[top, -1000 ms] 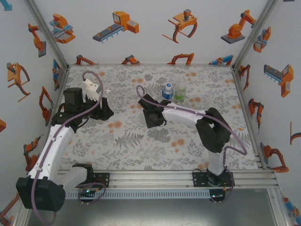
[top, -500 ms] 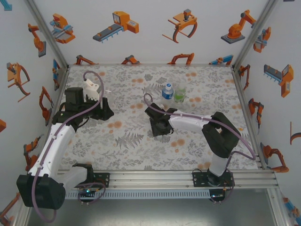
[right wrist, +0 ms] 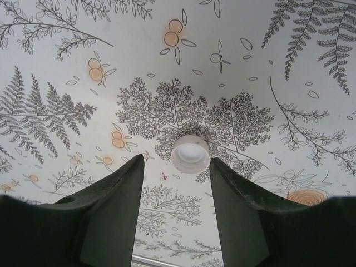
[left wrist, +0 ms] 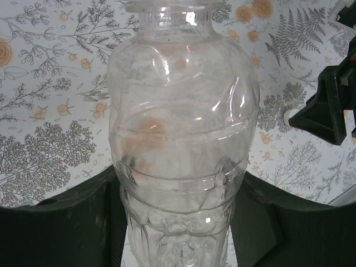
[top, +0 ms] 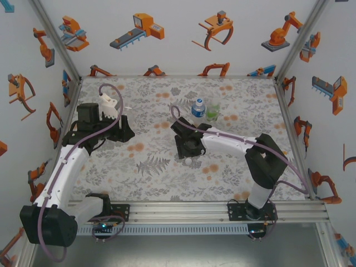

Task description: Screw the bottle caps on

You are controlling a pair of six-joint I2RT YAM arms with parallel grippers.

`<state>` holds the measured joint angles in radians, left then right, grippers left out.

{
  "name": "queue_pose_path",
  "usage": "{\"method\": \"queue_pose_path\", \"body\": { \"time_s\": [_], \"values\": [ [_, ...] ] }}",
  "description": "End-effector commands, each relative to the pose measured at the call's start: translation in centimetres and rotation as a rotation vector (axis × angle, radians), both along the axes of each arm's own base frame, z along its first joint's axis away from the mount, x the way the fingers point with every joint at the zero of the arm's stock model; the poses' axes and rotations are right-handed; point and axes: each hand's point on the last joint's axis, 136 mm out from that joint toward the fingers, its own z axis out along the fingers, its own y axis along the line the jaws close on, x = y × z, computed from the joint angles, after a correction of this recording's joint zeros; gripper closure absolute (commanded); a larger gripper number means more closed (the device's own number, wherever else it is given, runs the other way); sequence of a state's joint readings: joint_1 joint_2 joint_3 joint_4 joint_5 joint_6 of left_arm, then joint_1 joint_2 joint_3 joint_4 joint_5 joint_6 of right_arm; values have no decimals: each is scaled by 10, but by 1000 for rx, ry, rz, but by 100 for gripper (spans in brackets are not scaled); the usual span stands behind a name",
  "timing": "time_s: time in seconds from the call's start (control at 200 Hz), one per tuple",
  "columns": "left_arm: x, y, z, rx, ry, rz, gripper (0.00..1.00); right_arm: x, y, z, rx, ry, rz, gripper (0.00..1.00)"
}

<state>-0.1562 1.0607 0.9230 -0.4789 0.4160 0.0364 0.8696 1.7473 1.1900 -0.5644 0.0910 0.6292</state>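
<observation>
The plain clear bottle (left wrist: 183, 128) stands between the dark fingers of my left gripper (left wrist: 181, 222), which is shut on its lower body; its threaded neck at the top is bare. In the top view that gripper (top: 123, 132) is at the table's left. A whitish bottle cap (right wrist: 190, 154) lies hollow side up on the table, just past the tips of my right gripper (right wrist: 175, 161), which is open and holds nothing. From above, the cap (top: 189, 162) is at the near side of the right gripper (top: 189, 151). The blue-label bottle (top: 198, 108) and the greenish bottle (top: 212, 110) stand side by side behind it.
The table wears a floral patterned cloth (top: 150, 167). Walls with orange robot pictures close in the back and both sides. An aluminium rail (top: 183, 208) with the arm bases runs along the near edge. My right gripper (left wrist: 328, 108) shows dark at the right of the left wrist view.
My right gripper has moved toward the near side of the table, and its jaws have opened. The left gripper and its bottle have not moved.
</observation>
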Motion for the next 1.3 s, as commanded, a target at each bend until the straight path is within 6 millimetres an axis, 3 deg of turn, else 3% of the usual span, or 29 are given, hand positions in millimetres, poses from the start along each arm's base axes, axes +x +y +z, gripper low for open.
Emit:
{"method": "queue_pose_path", "body": {
  "time_s": [0.0, 0.731, 1.297],
  "values": [
    [1, -1, 6, -6, -17, -10, 100, -6, 2, 8, 8, 22, 3, 51],
    [1, -5, 4, -23, -1, -27, 100, -12, -8, -22, -39, 50, -12, 52],
    [1, -6, 5, -26, -1, -29, 100, -9, -3, -22, -22, 48, -10, 55]
  ]
}}
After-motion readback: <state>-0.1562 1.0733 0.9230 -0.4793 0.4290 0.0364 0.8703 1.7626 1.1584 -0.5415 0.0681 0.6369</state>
